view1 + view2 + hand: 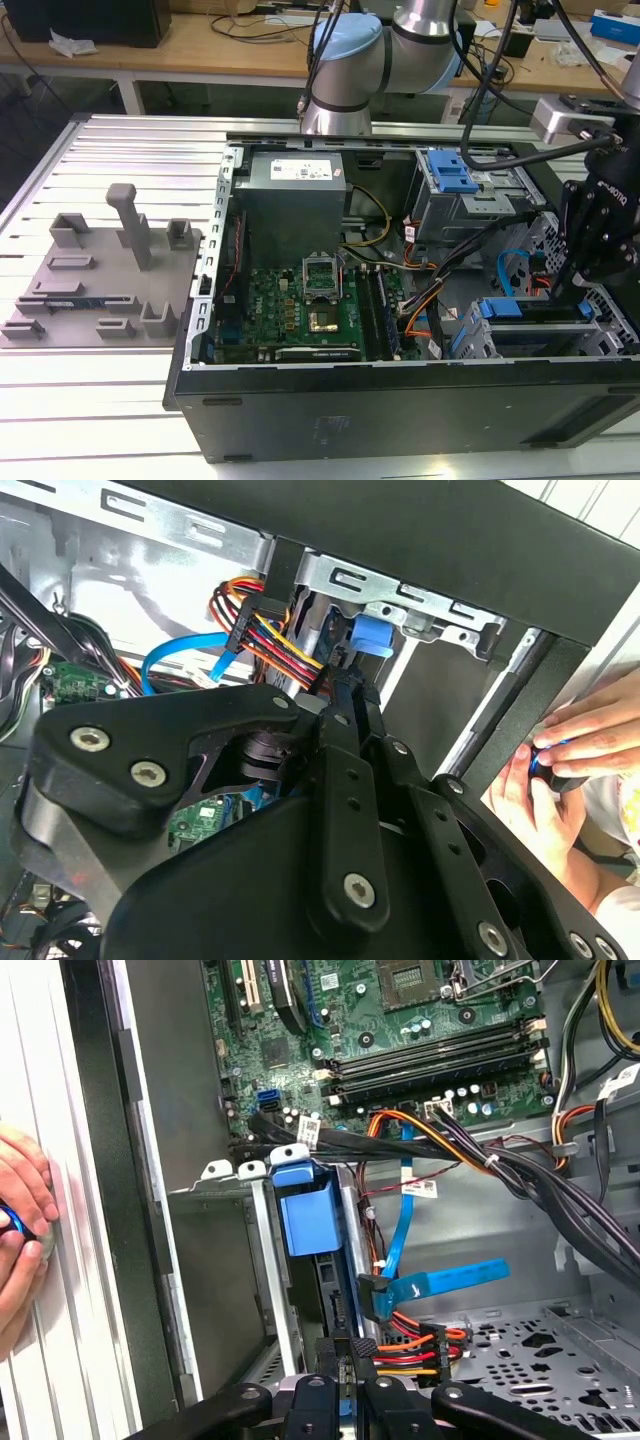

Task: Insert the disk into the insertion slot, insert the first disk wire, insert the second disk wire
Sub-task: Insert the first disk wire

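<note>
The disk (520,308), a drive in a bright blue carrier (310,1215), sits inside the insertion slot (475,340), the low grey perforated bay at the case's front corner on the exterior view's right. A blue flat disk wire (385,1295) meets the disk's rear edge. Beside it lies a second disk wire (415,1345) with red, orange and yellow leads, also seen as a bundle (270,630). My gripper (347,1355) (348,695) (578,290) reaches down into the case. Its fingers are drawn together on the black plug of that coloured wire, against the disk's rear.
The open case holds a green motherboard (300,300), a grey power supply (295,190) and a taller cage with a blue latch (450,175). Black cable bundles (520,1175) cross near the bay. A person's hand (585,745) rests outside the case wall. A grey fixture (100,270) stands on the exterior view's left.
</note>
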Tool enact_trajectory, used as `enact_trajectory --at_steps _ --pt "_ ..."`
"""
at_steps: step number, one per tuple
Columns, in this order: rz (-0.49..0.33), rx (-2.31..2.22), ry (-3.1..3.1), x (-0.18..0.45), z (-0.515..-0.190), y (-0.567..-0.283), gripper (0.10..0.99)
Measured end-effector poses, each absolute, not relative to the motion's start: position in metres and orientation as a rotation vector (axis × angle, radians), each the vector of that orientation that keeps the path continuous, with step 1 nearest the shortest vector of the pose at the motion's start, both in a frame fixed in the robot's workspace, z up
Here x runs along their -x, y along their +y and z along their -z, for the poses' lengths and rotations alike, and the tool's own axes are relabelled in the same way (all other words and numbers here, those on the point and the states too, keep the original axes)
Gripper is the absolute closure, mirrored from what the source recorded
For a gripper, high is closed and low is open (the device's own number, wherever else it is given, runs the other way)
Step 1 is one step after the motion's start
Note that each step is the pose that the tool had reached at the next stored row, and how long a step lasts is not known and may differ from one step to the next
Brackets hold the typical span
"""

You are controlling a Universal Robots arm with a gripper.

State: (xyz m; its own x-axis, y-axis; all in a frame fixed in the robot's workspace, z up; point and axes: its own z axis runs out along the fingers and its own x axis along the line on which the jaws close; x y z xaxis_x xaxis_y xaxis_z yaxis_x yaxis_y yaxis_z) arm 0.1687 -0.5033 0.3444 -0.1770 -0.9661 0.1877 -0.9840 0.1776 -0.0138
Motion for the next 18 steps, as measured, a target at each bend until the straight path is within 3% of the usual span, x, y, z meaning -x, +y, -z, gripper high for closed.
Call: enact_trajectory --at_steps 18 --pt "-0.188 -1.935 -2.303 -0.1687 -0.3433 -0.5044 0.922"
